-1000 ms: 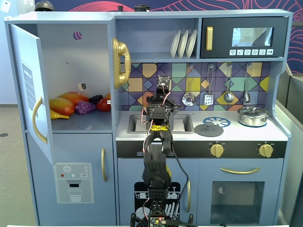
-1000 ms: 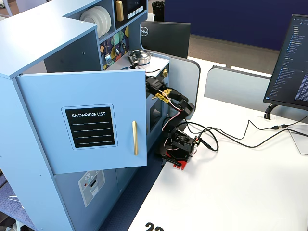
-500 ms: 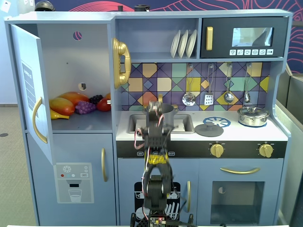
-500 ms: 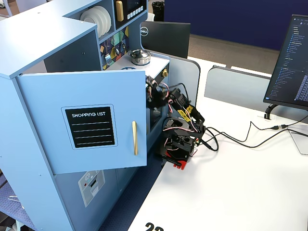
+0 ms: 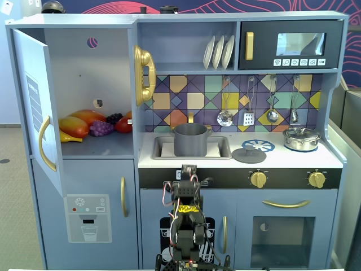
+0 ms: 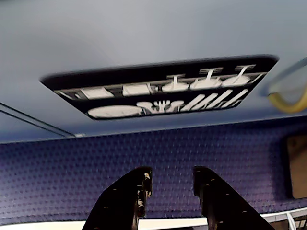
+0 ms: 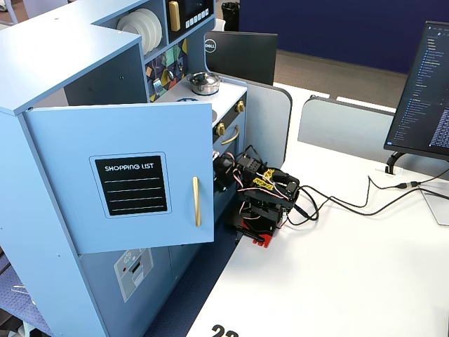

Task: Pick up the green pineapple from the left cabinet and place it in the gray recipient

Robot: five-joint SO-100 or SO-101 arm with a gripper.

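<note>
The green pineapple is not in view in any frame. The left cabinet (image 5: 79,68) stands open, its door (image 5: 31,101) swung out to the left; the door also shows in a fixed view (image 7: 70,147). On its shelf lie orange-yellow fruits (image 5: 79,123), a purple grape bunch (image 5: 101,128) and a red fruit (image 5: 123,125). The gray recipient (image 5: 190,141) stands upright in the sink. My arm (image 5: 186,220) is folded low in front of the kitchen's lower doors. In the wrist view my gripper (image 6: 172,176) is open and empty, facing a lower door and blue carpet.
A flat gray lid (image 5: 249,154) lies on the counter right of the sink. A shiny silver lidded pot (image 5: 302,139) sits on the right burner. A gold toy phone (image 5: 144,74) hangs on the cabinet's right edge. A monitor (image 7: 421,91) and cables (image 7: 351,203) are on the white table.
</note>
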